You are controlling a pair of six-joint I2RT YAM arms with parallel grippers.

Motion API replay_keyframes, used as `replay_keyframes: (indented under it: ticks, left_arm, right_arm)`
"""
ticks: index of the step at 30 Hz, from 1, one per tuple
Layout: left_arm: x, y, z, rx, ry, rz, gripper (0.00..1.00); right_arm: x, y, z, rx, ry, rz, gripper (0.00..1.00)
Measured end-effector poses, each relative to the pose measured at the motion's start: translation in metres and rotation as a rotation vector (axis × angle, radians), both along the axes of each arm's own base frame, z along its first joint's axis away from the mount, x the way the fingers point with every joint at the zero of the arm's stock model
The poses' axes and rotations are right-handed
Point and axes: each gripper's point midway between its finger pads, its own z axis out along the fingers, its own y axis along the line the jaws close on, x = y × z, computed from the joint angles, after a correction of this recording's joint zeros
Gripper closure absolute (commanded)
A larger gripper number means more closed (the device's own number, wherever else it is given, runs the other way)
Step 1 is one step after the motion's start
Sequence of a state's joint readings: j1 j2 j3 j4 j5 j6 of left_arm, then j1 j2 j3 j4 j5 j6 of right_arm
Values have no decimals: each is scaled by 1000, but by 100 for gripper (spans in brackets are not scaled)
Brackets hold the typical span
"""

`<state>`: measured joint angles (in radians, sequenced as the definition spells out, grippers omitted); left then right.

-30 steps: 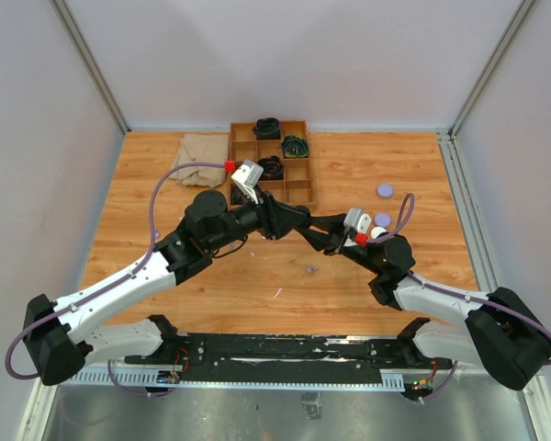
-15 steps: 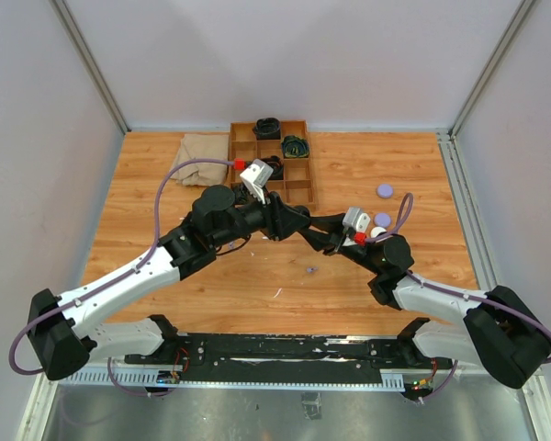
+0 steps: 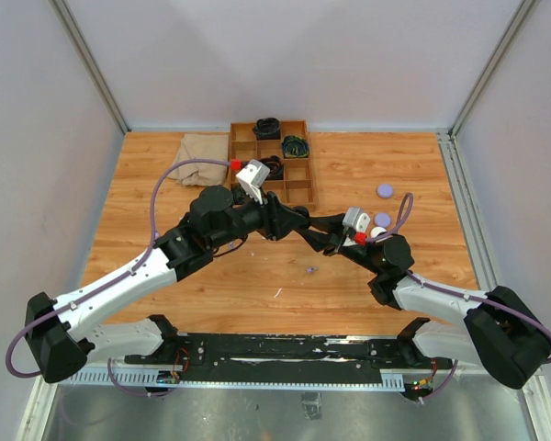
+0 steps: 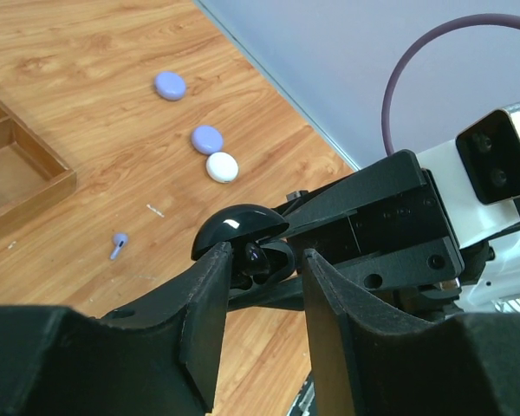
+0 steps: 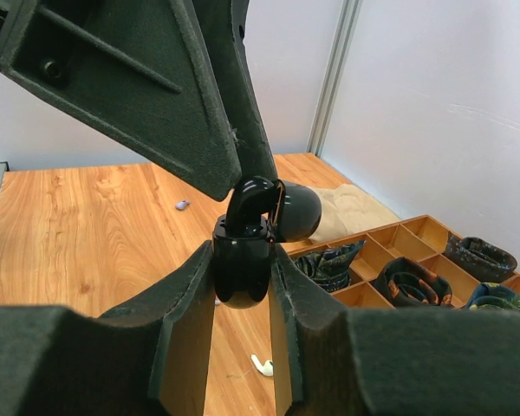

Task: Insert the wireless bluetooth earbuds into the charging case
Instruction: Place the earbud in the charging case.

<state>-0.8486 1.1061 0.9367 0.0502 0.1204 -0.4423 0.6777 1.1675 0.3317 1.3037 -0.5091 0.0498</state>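
My right gripper [image 5: 241,251] is shut on a glossy black charging case [image 5: 241,260], held above the table's middle with its lid [image 5: 296,212] hinged open. A black earbud [image 5: 250,198] stands in the case's mouth, its top sticking out. My left gripper [image 4: 266,256] meets the case from the other side. It is open, and the black earbud [image 4: 256,257] sits just past its tips beside the left finger, under the lid [image 4: 238,227]. In the top view both grippers [image 3: 298,219] [image 3: 316,230] touch tips and hide the case. A lilac earbud [image 3: 310,270] and a white earbud [image 5: 262,366] lie on the table.
Two lilac pucks [image 3: 384,190] [image 3: 382,220] and a white puck [image 3: 377,232] lie at the right. A wooden divided tray [image 3: 309,175] holding dark rolled items stands at the back, with a beige cloth [image 3: 200,154] to its left.
The left wrist has shifted slightly right and back. Both grippers stay tip to tip at the case.
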Motion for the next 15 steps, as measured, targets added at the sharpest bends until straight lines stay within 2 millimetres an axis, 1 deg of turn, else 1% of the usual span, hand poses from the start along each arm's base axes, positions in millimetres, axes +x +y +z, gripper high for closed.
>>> replay_keyframes:
  ticks: [11, 15]
  left_arm:
    - [1, 6, -1, 19, -1, 26, 54]
    - [1, 7, 5, 21, -10, 27, 54]
  right_arm:
    - [-1, 0, 0, 2, 4, 5, 99]
    - [-1, 1, 0, 1, 4, 8, 99]
